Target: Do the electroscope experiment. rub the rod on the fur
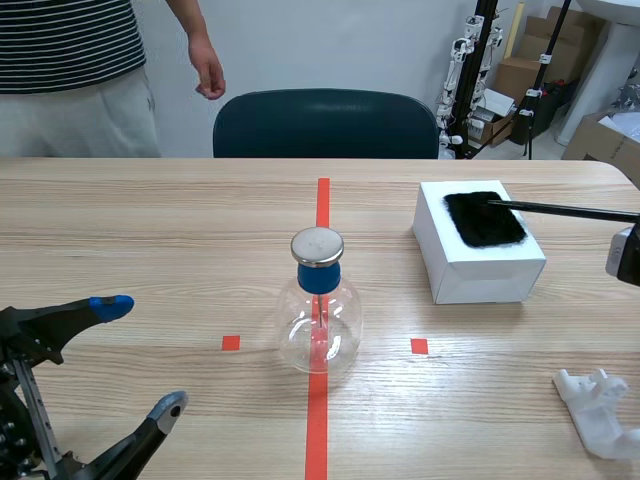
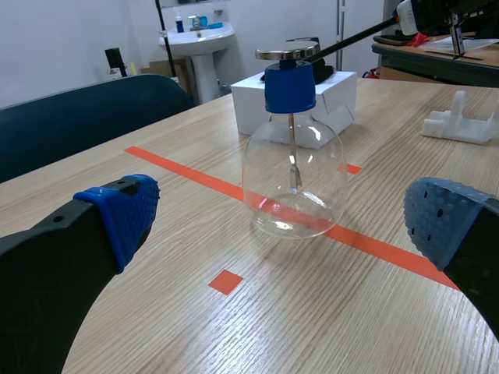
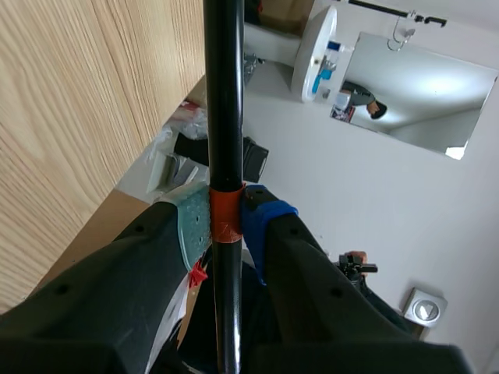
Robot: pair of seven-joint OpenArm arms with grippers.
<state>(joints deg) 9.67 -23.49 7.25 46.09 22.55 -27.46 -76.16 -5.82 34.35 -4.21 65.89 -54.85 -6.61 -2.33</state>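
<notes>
At the left, the left gripper [image 1: 141, 355] hovers low over the table [image 1: 150, 230], its blue-padded fingers spread wide with nothing between them. Behind it, across the table, a person's hand [image 1: 208, 75] hangs loosely curled.

On the red centre line stands the glass flask [image 1: 320, 335], upright, plugged by a blue stopper [image 1: 318, 277] that carries a flat metal disc [image 1: 317, 245]. Inside the flask a thin metal stem [image 2: 292, 148] hangs down from the stopper, ending above the glass bottom.

To the right sits a white box [image 1: 480, 268], closed, with the black fur [image 1: 485, 218] lying on its lid. The black rod [image 1: 570, 211] reaches in from the right, and its tip rests on the fur. The right gripper [image 3: 226, 222] clamps the rod at an orange tape band, one pad pressed on each side. Nearer the robot, a white plastic piece [image 1: 600, 410] lies on the table.
</notes>
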